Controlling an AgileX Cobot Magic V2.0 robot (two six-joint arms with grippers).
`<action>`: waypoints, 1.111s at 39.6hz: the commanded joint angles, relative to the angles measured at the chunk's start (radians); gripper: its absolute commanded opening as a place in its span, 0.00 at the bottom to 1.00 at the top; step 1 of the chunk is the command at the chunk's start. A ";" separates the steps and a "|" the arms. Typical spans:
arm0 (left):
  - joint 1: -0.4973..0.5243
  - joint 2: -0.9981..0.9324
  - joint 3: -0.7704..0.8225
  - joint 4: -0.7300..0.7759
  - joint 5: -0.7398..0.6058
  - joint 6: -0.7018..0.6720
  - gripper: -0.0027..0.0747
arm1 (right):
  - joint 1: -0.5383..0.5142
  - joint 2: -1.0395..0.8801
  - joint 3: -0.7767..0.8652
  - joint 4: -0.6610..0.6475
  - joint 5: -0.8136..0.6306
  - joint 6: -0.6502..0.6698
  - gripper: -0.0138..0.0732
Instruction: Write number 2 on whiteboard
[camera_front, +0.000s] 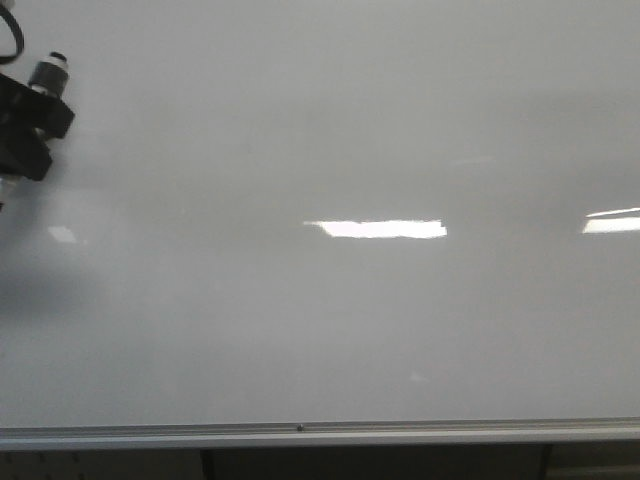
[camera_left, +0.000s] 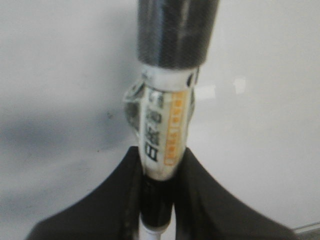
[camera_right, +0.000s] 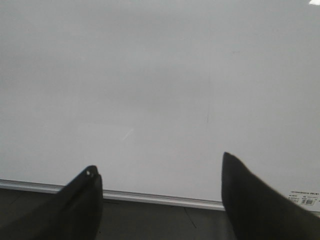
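Left gripper clamped on marker at upper left of frame, tip towards whiteboard — poised to write. Right gripper spread, idle. No number 2 visible — board blank.

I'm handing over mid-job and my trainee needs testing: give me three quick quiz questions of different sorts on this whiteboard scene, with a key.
1. True or false: a number 2 is already written on the whiteboard.
2. What does the left pincer hold? A) an eraser B) a marker C) nothing
3. Fill in: the right pincer is ____, with nothing between its fingers.

Key: 1 false, no stroke shows in any view; 2 B; 3 open.
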 joint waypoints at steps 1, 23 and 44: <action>-0.007 -0.114 -0.042 -0.004 0.071 0.037 0.01 | 0.002 0.006 -0.027 -0.004 -0.076 -0.004 0.77; -0.102 -0.284 -0.222 -0.370 0.725 0.682 0.01 | 0.019 0.064 -0.146 0.082 0.031 -0.042 0.77; -0.515 -0.282 -0.222 -0.377 0.667 0.752 0.01 | 0.443 0.425 -0.588 0.347 0.447 -0.750 0.77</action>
